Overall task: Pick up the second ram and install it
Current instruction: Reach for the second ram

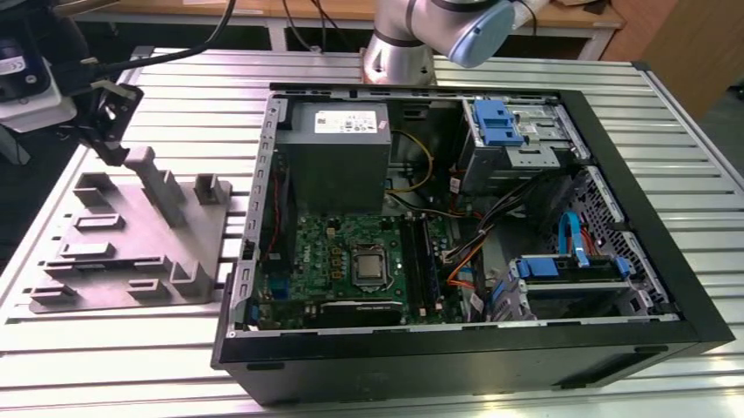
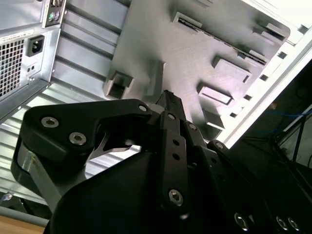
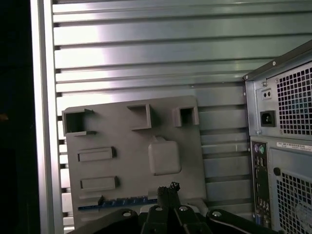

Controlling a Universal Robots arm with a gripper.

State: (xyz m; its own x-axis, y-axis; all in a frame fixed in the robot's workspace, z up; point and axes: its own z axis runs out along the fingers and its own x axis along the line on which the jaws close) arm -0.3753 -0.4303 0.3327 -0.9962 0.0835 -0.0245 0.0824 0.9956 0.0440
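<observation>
The second ram (image 3: 117, 203) is seen in the first wrist view as a thin blue strip set on edge in a slot along one border of the grey holder tray (image 3: 126, 141), evidently so that its long upper edge is offered for a pinch. The gripper (image 3: 168, 187) is held by the tall post toward the tray's far side, well apart from the strip. Its jaws appear pressed together, with nothing between them. In the exterior view the gripper (image 1: 111, 122) is poised over the tray's far end, and the tray is laid on the ribbed tabletop (image 1: 70, 366) just beside the open computer case (image 1: 651, 261), which keeps the carry short.
</observation>
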